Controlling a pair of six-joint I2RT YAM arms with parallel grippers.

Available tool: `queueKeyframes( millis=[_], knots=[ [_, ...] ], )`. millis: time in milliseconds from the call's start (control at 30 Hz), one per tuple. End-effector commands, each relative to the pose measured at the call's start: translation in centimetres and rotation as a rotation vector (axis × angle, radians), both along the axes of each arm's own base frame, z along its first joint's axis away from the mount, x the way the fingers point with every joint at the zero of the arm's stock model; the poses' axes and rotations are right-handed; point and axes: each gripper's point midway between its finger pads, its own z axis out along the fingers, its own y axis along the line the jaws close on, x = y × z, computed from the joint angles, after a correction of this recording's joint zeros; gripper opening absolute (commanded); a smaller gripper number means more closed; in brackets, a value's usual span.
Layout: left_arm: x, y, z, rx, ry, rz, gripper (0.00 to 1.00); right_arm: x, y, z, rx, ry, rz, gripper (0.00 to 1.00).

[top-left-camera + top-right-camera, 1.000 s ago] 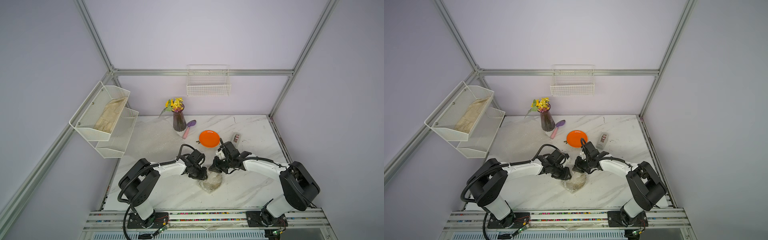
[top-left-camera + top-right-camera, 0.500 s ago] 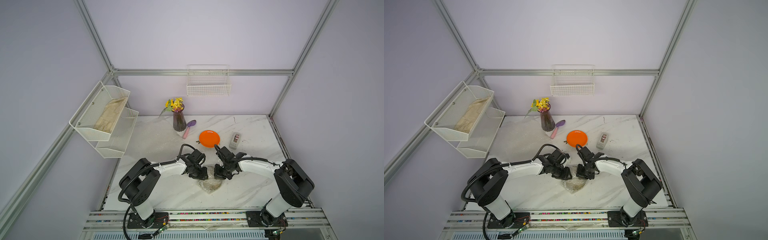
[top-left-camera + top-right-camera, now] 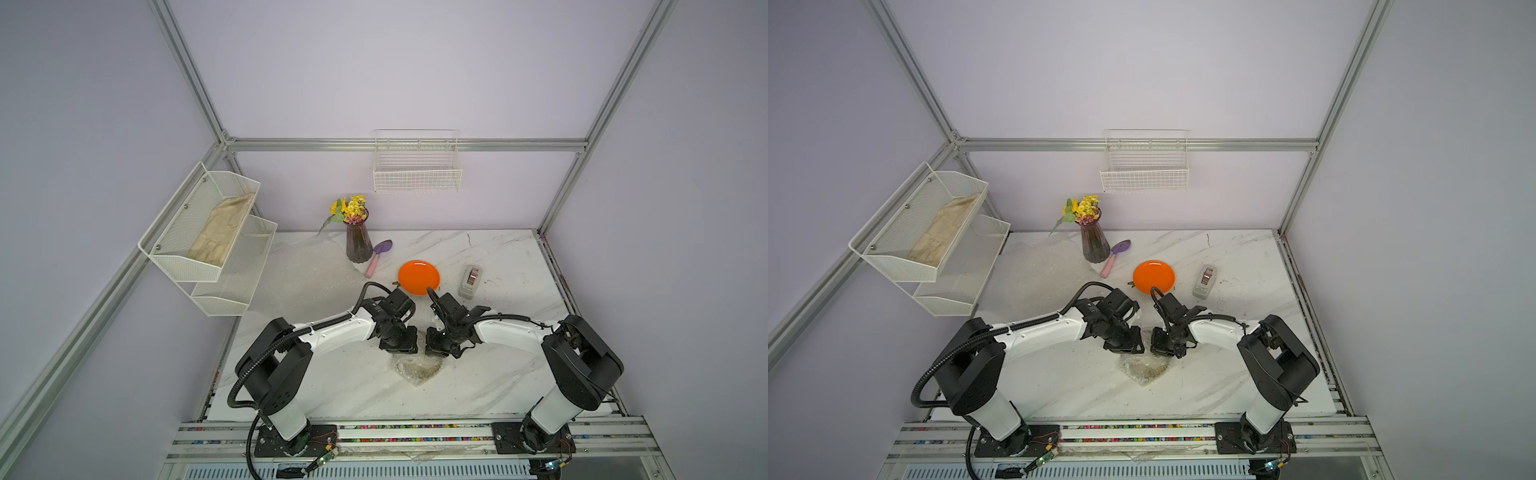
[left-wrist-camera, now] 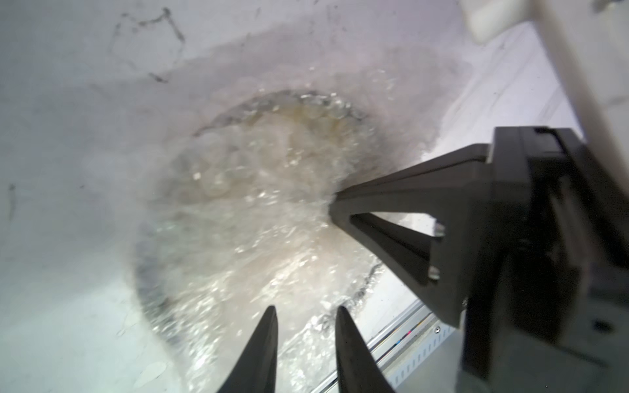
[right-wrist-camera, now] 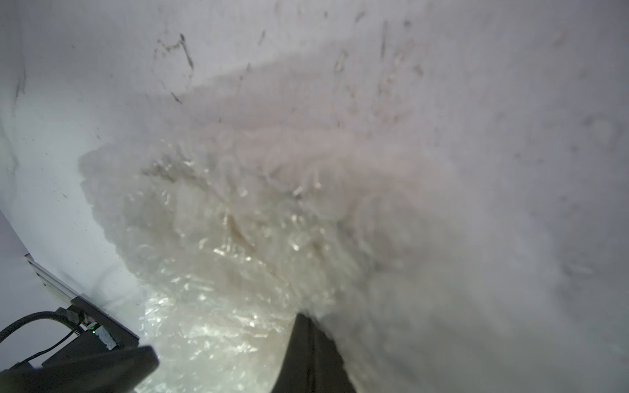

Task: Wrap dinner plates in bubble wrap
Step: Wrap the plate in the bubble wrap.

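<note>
A pale plate [image 4: 258, 163] lies bundled in bubble wrap [image 3: 417, 368] [image 3: 1145, 368] on the near middle of the table. My left gripper [image 3: 399, 347] [image 4: 306, 313] hovers at the bundle's far-left edge, fingers a narrow gap apart with wrap showing below them. At the far-right edge my right gripper [image 3: 436, 347] [image 5: 308, 320] is shut, its tip [image 4: 335, 204] pinching gathered wrap, and a blurred flap [image 5: 476, 238] drapes beside it. The bare orange plate [image 3: 418, 277] [image 3: 1153, 277] sits farther back. A loose bubble wrap sheet [image 3: 307, 274] [image 3: 1038, 270] lies at the back left.
A grey tape dispenser [image 3: 471, 281] stands right of the orange plate. A vase of flowers [image 3: 358, 243] and a purple trowel [image 3: 378, 257] are at the back. A white shelf rack [image 3: 208, 237] hangs on the left and a wire basket [image 3: 417, 174] on the back wall.
My right gripper has moved nearer and down onto the wrapped bundle, drawing wrap with it. The left gripper has risen a little and its fingers have narrowed slightly.
</note>
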Motion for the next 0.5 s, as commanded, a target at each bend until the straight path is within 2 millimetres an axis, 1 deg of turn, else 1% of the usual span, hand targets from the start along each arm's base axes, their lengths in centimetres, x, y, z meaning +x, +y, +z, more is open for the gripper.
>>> queueKeyframes(
  millis=[0, 33, 167, 300, 367, 433, 467],
  knots=[
    [0.2, -3.3, 1.3, -0.122, 0.06, 0.001, 0.25, -1.4, -2.7, -3.8, -0.13, 0.053, -0.038, 0.0],
    [0.0, -3.4, 0.6, -0.129, 0.08, 0.006, 0.23, -1.4, -2.7, -3.8, -0.128, 0.053, -0.042, 0.0],
    [-1.4, -2.5, -2.9, -0.085, 0.158, 0.013, 0.16, -1.5, -2.9, -3.5, -0.127, 0.051, -0.054, 0.0],
    [-2.7, -0.7, -5.8, -0.002, 0.203, 0.018, 0.11, -1.3, -2.6, -2.8, -0.113, 0.048, -0.06, 0.0],
    [-3.0, 0.5, -7.1, 0.056, 0.212, 0.023, 0.11, -0.4, -2.2, -1.4, -0.071, 0.025, -0.078, 0.0],
    [-3.3, 1.8, -8.1, 0.112, 0.225, 0.034, 0.1, 1.1, -2.3, 0.9, -0.008, -0.009, -0.117, 0.0],
    [-3.5, 2.2, -8.4, 0.127, 0.229, 0.035, 0.1, 2.0, -2.3, 2.2, 0.028, -0.026, -0.134, 0.0]
  ],
)
